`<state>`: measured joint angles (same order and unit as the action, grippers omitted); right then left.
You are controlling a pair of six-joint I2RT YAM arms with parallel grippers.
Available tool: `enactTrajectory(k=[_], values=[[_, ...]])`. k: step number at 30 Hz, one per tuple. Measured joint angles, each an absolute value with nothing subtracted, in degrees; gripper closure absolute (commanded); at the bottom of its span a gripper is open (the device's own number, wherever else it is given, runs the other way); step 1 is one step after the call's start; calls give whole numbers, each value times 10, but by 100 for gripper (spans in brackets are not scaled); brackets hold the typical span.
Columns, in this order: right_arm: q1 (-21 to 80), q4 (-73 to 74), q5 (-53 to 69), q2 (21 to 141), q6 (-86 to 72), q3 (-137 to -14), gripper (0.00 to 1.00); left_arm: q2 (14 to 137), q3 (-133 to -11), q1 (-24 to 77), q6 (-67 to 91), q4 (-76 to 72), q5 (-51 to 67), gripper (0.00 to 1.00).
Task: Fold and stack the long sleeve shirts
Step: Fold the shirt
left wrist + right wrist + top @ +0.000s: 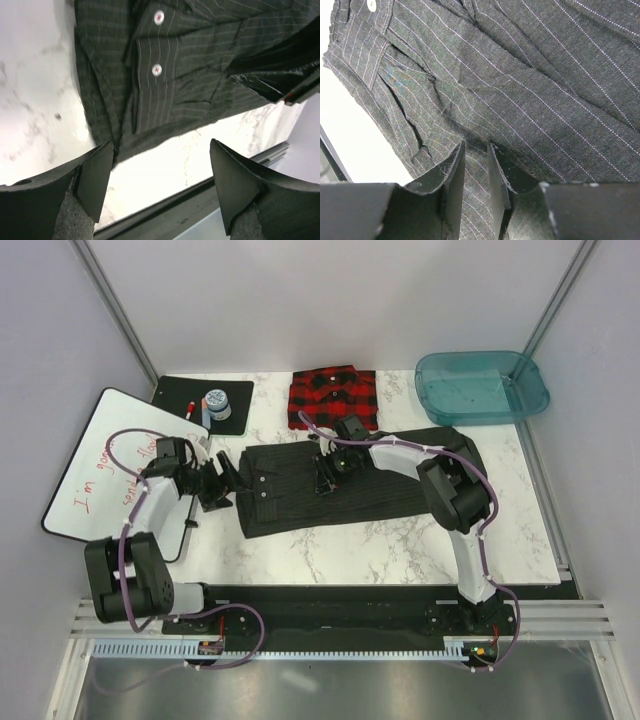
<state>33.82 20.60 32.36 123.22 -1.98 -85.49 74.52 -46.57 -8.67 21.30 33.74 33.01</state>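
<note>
The dark pinstripe shirt (380,480) lies spread across the middle of the table, with its buttons (157,69) towards the left. The red-and-black plaid shirt (333,398) lies folded behind it, close to its far edge. My left gripper (225,480) is open and empty just off the dark shirt's left edge; the left wrist view shows its fingertips (160,150) over bare table beside the shirt. My right gripper (325,472) is down on the dark shirt near its middle. Its jaws (476,146) are nearly together on a ridge of the pinstripe cloth (530,85).
A teal plastic tub (480,385) stands at the back right. A whiteboard (90,465) lies at the left edge. A black mat (235,390) at the back left carries a small blue-and-white jar (216,403) and a red marker (188,410).
</note>
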Motion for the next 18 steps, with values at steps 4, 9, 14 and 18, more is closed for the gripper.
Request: enactTrajectory(k=[4,9,14,18], values=[[338,186,321,1223,-18,-837,67,814,-500,-88,162,319,326,21],[338,173,321,1217,-18,-825,67,871,-502,-89,127,293,320,22],[337,169,321,1215,-18,-821,67,923,-505,-89,108,267,316,22],[337,167,321,1214,-18,-820,67,950,-510,-92,103,248,329,22]])
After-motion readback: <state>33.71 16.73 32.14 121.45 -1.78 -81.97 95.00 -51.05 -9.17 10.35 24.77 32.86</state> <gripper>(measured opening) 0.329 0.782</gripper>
